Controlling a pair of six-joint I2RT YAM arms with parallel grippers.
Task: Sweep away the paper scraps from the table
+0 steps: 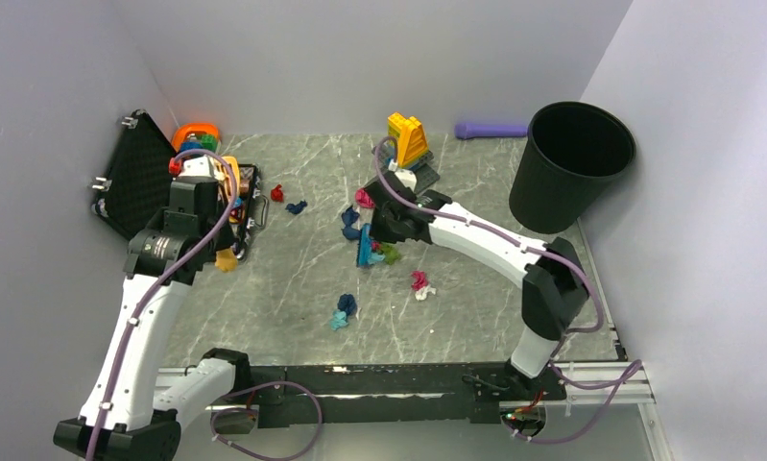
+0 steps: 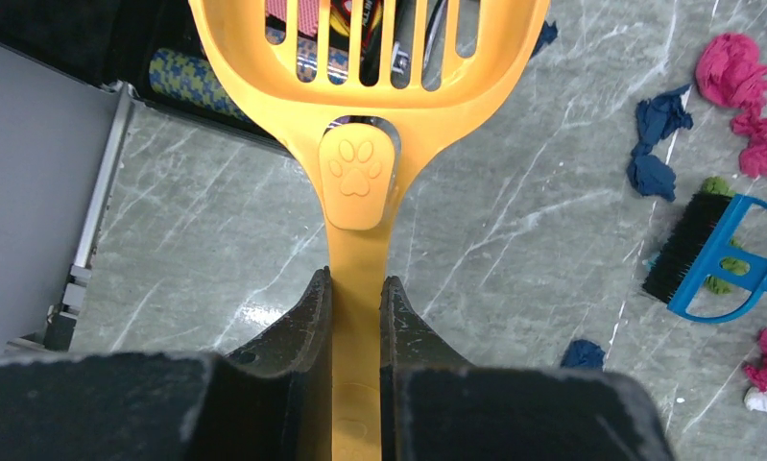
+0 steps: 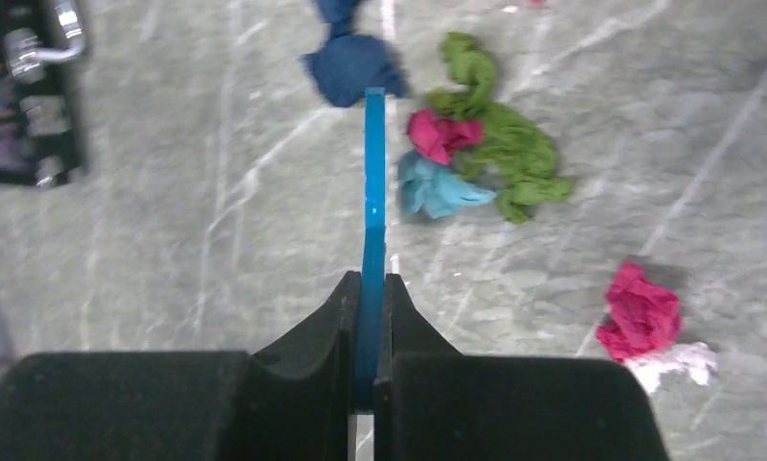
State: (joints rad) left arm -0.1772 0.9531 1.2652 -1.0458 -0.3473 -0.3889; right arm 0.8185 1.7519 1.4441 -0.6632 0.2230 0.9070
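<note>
Firmly, the left claw [image 2: 356, 282] grips the orange scoop [image 2: 358, 178] by its handle. The right claw [image 3: 371, 284] pinches the blue brush [image 3: 373, 173], with paper scraps [image 3: 499, 154] just ahead-right of it on the desk [image 3: 216, 240].

Left pincer [image 2: 356, 284] clamped, right pincer [image 3: 370, 284] clamped, arms [image 1: 485, 235] reaching forward, wrists [image 1: 193, 200] seemingly downturned

Looks like a robotics lab test cell tbh: plain grey partition walls [image 1: 360, 58] boxing in the table [image 1: 293, 288], cabled robot arms [image 1: 144, 317] bolted to a rail [image 1: 379, 389] at the bottom.
</note>
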